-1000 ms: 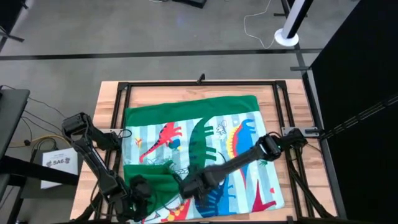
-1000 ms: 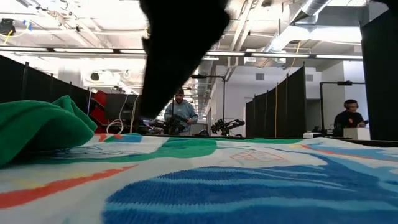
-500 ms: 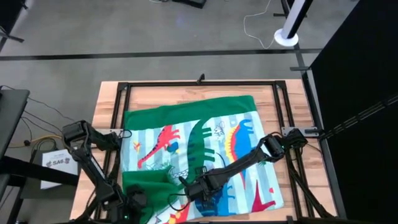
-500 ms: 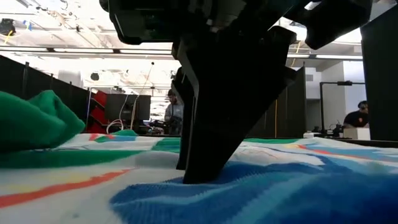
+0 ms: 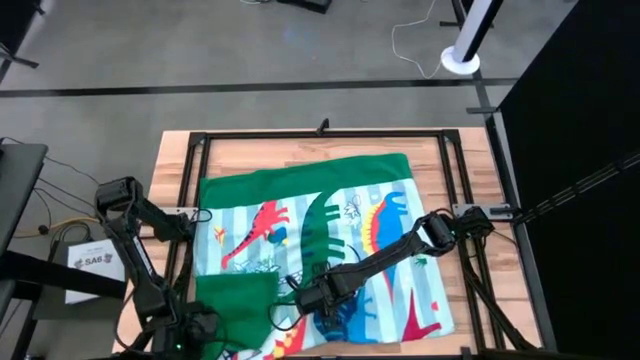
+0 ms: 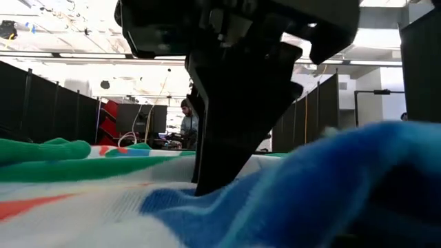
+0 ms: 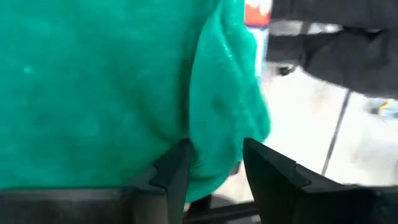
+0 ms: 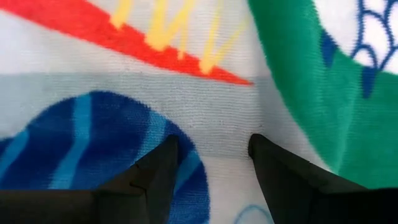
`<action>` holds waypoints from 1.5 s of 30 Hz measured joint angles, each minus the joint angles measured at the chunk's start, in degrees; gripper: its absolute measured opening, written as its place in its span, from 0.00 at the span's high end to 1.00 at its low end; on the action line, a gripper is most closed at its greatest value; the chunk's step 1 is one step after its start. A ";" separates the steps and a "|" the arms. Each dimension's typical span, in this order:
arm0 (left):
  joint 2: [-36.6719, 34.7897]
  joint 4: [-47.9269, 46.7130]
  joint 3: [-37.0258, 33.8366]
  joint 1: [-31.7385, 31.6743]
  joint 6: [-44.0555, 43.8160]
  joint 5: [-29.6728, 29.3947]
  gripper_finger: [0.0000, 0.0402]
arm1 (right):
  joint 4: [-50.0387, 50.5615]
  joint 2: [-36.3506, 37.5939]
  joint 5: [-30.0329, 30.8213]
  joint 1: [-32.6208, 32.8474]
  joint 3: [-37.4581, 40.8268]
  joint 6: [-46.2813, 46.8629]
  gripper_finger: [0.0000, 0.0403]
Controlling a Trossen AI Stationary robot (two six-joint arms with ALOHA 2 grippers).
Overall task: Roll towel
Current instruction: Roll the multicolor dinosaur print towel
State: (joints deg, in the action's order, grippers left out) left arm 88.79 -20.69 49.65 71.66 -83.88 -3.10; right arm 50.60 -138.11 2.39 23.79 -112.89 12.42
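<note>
The towel point(image 5: 330, 215) lies spread on the table, print side up, with a green band along its far edge. Its near left corner is folded over, so the plain green back point(image 5: 238, 300) shows there. My left gripper point(image 5: 200, 325) is at the near left, shut on that green fold point(image 7: 214, 171). My right gripper point(image 5: 325, 300) stands open on the print near the towel's near edge. Striped cloth and a blue motif point(image 8: 93, 143) lie between its fingers. In the low view a blue hump of towel point(image 6: 358, 179) rises close in front. My left gripper pinches a rounded fold of the green back point(image 7: 217, 149) between its two fingers, several layers thick. The rest of the green flap lies spread beyond the fingers. My right gripper's open fingers point(image 6: 220, 151) come down from above, slanting, and their tips rest on the printed face point(image 8: 208, 134). The cloth between them lies flat.
A black metal frame point(image 5: 320, 133) runs around the towel on the wooden table point(image 5: 175, 160). The right arm point(image 5: 420, 240) stretches across the towel's right half. Beyond the table a person point(image 6: 189, 124) stands among dark partitions.
My left gripper has drawn the green fold toward the table's near left corner, and the bunched flap now lies flatter. My right gripper has come down onto the print. In the low view the blue cloth in front of it has risen into a hump.
</note>
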 joint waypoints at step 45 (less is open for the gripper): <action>-3.41 3.28 0.11 -15.37 19.51 -10.33 0.67 | -34.42 -0.03 2.38 -2.17 -2.19 -13.85 0.52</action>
State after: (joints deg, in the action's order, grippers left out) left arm 85.38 -17.41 49.76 56.28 -64.37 -13.43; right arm 16.18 -138.14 4.78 21.62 -115.09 -1.42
